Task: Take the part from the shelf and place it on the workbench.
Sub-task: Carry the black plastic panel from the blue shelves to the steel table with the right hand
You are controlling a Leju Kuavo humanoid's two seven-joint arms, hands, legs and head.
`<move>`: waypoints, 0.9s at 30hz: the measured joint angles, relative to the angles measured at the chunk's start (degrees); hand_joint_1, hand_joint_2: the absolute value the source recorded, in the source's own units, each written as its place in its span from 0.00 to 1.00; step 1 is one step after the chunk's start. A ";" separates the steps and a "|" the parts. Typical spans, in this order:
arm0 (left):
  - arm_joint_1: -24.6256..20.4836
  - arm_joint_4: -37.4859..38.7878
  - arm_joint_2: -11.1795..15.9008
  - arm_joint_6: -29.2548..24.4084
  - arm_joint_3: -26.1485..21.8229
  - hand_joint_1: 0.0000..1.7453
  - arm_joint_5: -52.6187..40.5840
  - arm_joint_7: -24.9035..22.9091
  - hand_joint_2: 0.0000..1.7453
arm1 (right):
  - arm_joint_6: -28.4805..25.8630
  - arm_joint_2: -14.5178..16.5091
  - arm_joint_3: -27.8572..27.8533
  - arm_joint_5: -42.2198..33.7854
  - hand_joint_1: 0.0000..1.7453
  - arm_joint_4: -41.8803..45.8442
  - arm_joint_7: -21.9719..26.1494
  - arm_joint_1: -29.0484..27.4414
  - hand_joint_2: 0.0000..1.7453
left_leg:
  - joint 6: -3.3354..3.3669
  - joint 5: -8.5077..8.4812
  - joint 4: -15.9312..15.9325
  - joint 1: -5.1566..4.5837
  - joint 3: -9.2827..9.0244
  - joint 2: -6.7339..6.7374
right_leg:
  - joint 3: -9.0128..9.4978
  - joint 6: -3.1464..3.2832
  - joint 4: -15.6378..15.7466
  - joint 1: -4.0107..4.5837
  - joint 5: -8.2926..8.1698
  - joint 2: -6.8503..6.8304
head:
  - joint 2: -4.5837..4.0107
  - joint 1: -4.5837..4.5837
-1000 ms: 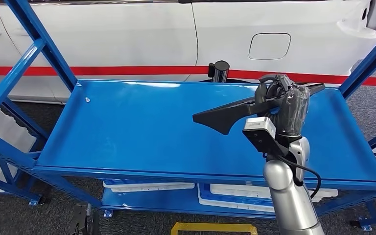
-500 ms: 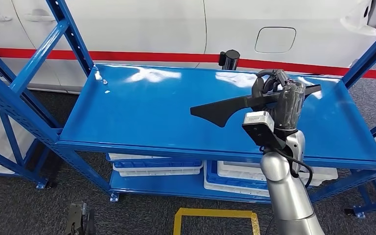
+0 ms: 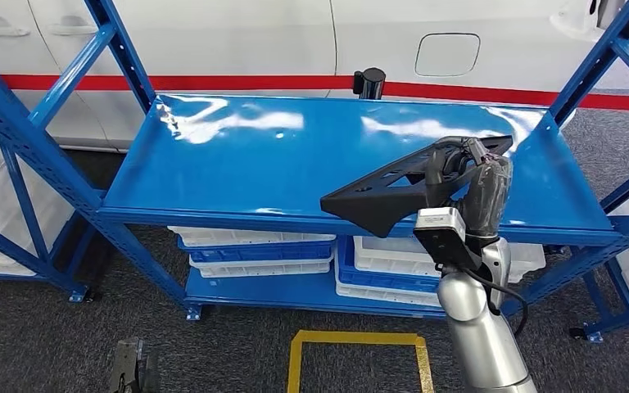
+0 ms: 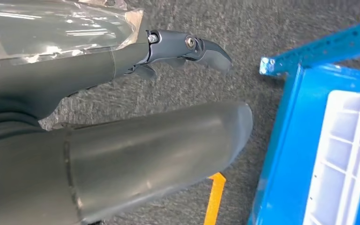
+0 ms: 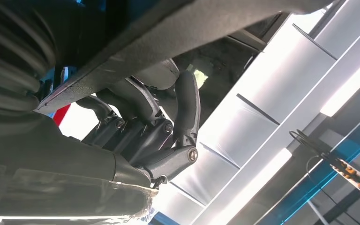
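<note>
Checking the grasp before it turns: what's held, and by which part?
The right hand grips the black part near its narrow end; the left hand holds nothing.

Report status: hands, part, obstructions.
Right hand grips the black part, held above the blue shelf front edge. Left hand holds nothing, hanging over the floor. No obstruction visible near the part.

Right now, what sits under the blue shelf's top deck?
Under the top deck, the lower level holds stacked white and blue trays on the left and more trays on the right. The right hand, its black part and arm cover some of these.
</note>
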State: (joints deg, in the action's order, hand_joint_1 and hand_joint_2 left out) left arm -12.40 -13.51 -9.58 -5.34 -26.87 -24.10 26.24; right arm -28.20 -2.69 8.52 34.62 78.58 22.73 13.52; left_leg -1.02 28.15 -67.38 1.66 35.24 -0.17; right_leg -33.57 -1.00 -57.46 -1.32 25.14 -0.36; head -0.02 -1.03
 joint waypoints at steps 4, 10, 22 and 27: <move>-0.52 0.00 0.05 -0.90 -0.43 0.00 0.57 0.64 0.00 | 0.33 0.61 -0.24 0.71 1.00 1.03 0.25 -0.24 1.00 | 0.76 1.14 8.39 -0.62 -4.72 -0.39 | -1.79 -1.88 -0.82 0.13 -1.47 -0.05 | 0.00 -0.15; -0.44 0.00 0.20 -1.70 -1.31 0.00 0.71 1.45 0.00 | 0.79 1.00 -1.07 1.46 1.00 2.68 0.54 -2.53 1.00 | 4.25 -2.86 9.13 -1.00 -0.62 0.05 | -6.45 -1.36 -11.99 0.06 7.02 0.17 | 0.00 -0.43; -0.43 0.00 0.16 -3.24 -2.32 0.00 1.53 2.19 0.00 | 1.82 1.58 -2.63 -0.96 1.00 7.04 1.87 -6.99 1.00 | 1.47 -8.04 8.65 -1.09 5.58 -0.07 | 6.30 -0.31 0.95 0.31 5.40 0.18 | 0.00 -0.27; -0.63 0.00 0.07 -4.75 -3.71 0.00 3.12 3.36 0.00 | 4.28 3.30 -3.13 -3.96 1.00 8.00 3.67 -8.49 1.00 | 0.61 3.13 -7.23 -0.84 8.52 -0.01 | 2.39 0.89 0.82 0.18 1.58 0.14 | 0.00 -0.19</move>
State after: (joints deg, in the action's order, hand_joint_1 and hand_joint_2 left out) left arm -13.03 -13.51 -9.51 -10.09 -30.58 -20.97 29.60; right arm -23.92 0.61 5.40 30.66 86.59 26.40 5.03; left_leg -0.41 31.28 -74.62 0.83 43.76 -0.18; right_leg -31.17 -0.11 -56.64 -1.15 26.72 -0.21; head -0.02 -1.21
